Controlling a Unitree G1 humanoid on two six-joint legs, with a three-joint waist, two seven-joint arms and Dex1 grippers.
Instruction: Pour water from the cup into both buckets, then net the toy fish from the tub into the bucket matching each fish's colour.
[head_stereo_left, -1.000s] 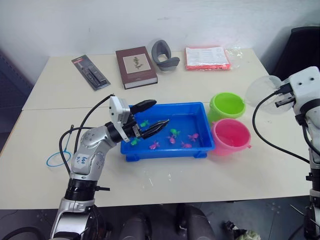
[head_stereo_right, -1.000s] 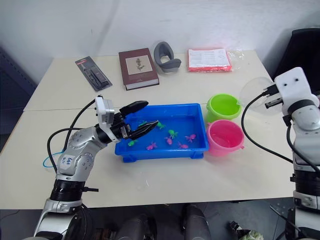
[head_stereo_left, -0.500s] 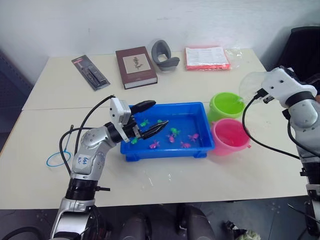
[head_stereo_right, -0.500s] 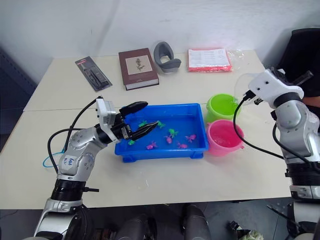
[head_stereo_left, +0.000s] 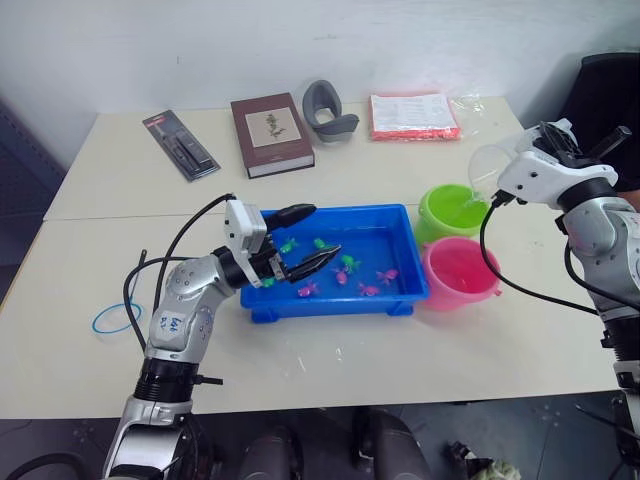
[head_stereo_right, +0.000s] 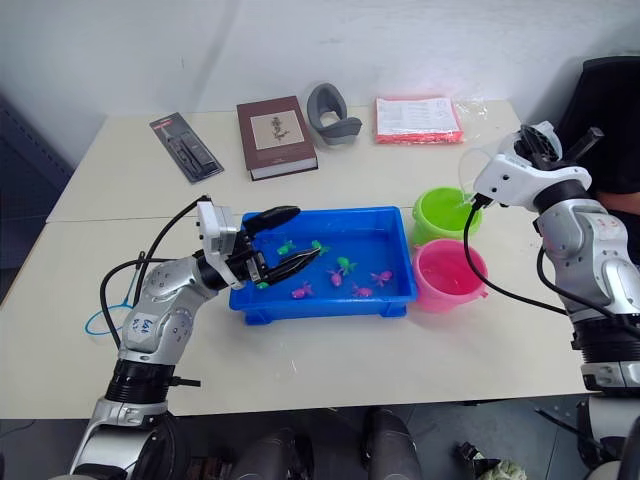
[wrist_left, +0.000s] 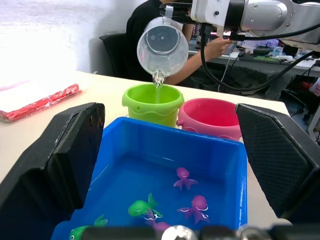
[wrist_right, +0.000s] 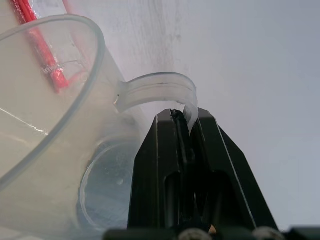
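Note:
My right gripper (wrist_right: 182, 117) is shut on the handle of the clear cup (head_stereo_left: 490, 165). The cup is tilted over the lime green bucket (head_stereo_left: 455, 212), and a thin stream of water falls from the cup (wrist_left: 162, 47) into that bucket (wrist_left: 154, 102). The pink bucket (head_stereo_left: 462, 272) stands just in front of the green one, beside the blue tub (head_stereo_left: 330, 303). Several small green and pink toy fish (head_stereo_left: 350, 263) lie in the tub's water. My left gripper (head_stereo_left: 322, 232) hangs open over the tub's left end, holding nothing. The light-blue net hoop (head_stereo_left: 113, 319) lies on the table at the far left.
Along the table's back edge lie a black packaged item (head_stereo_left: 180, 145), a brown book (head_stereo_left: 272, 133), a grey curved object (head_stereo_left: 328, 110) and a red-edged packet (head_stereo_left: 414, 116). A person in dark clothes (wrist_left: 145, 20) sits behind the right side.
My right arm has swung the cup in from the far right and tipped it over the green bucket; water now runs out. The left gripper has barely moved.

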